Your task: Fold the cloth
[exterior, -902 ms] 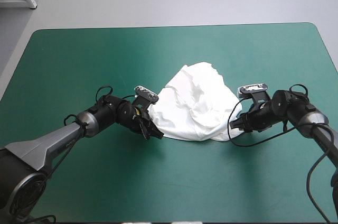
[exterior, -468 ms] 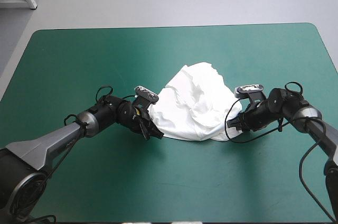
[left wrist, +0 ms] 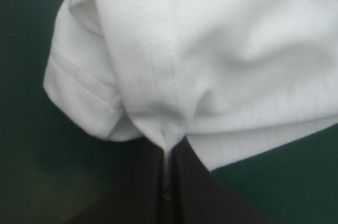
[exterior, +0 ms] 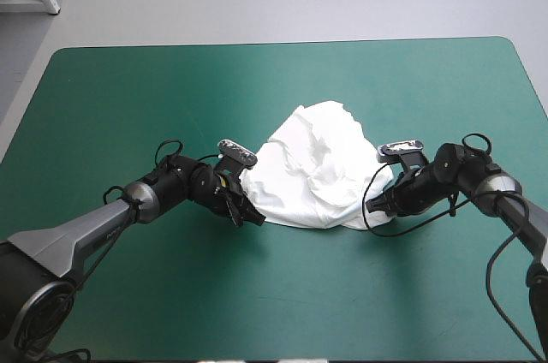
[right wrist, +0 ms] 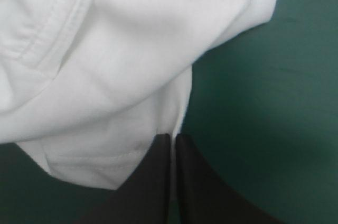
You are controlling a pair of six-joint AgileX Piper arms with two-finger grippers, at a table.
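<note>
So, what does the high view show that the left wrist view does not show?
Only the high view: the whole white short-sleeved fabric T-shirt as a crumpled heap, the wide teal-green table cover out to its edges, and the right jaws at the heap's right side. Only the left wrist view: a double-stitched hem, and a sliver of cloth pinched between the all-but-shut black left jaws. Both: the white cloth lying on the teal-green cover, with the left jaws at its edge.
</note>
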